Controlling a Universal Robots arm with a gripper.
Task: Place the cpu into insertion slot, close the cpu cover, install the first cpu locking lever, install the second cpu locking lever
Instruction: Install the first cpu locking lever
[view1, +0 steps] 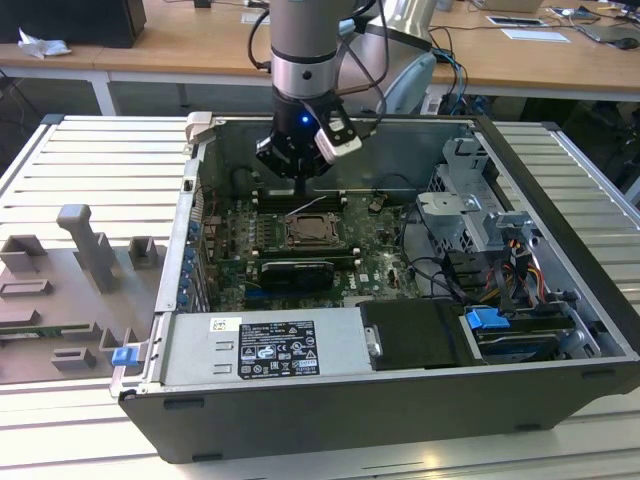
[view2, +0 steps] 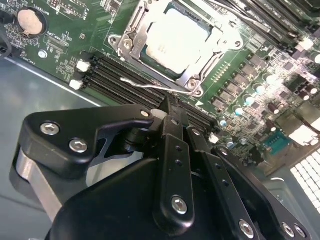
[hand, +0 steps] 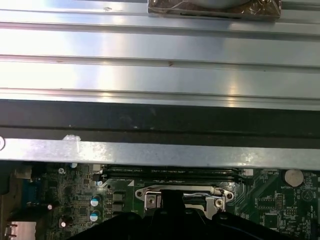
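The cpu (view2: 175, 37) lies in the insertion slot (view1: 315, 232), its pale metal top lit brightly. The silvery cpu cover (view2: 134, 27) lies flat around it as a frame. A thin wire locking lever (view2: 142, 84) runs along the socket's side nearest my gripper and, in the exterior view, this lever (view1: 305, 207) stands a little raised. My gripper (view2: 172, 106) is shut with nothing held, its tips just beside the lever's end and above the black memory slots (view2: 120, 80). In the exterior view the gripper (view1: 301, 192) hangs just behind the socket. The first wrist view has the gripper (hand: 170, 207) in front of the socket (hand: 185, 196).
The green motherboard (view1: 380, 250) sits deep in an open computer case (view1: 560, 250). A power supply (view1: 265, 345) fills the front, and a drive cage with cables (view1: 480, 230) stands on the exterior view's right. Grey fixtures (view1: 90, 250) sit on the slatted table outside.
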